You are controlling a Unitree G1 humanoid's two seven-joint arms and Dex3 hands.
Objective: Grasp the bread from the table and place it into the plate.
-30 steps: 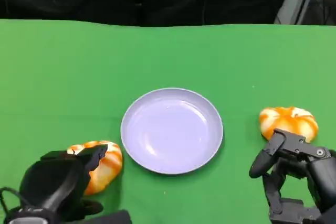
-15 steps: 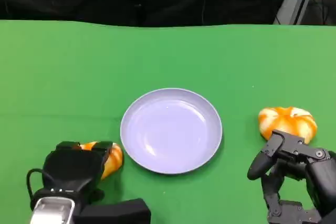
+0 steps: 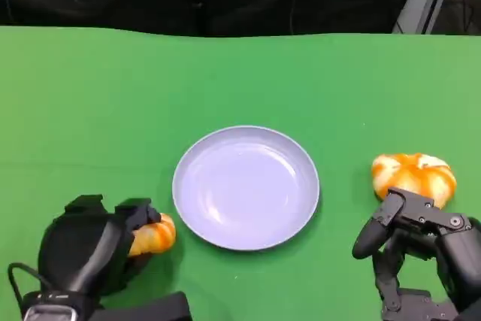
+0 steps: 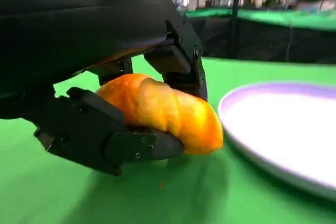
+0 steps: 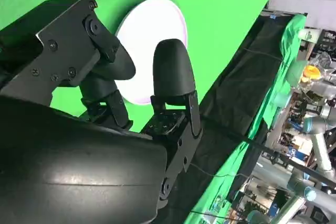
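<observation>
Spreading across most of the scene, a green surface (image 3: 90, 95) under a dark backdrop. At its middle, a round pale lavender plate (image 3: 246, 187), holding nothing. Lower left, just beside the plate's rim, the left hand (image 3: 94, 249), black, clenched around an orange bread roll (image 3: 152, 235); seen from the left wrist, fingers (image 4: 121, 145) wrapping under and over the roll, which looks to be resting on or barely above the green cloth, its tip poking out toward the plate. Lower right, the right hand (image 3: 421, 249), released, fingers apart, grasping nothing, near a second orange roll (image 3: 413, 174) lying well right of the plate. Likely risks: roll slipping out of a partial grip during the lift, since its free end sticks out past the fingers; or knocking the plate's near edge and shoving it, given how close hand and rim sit.
</observation>
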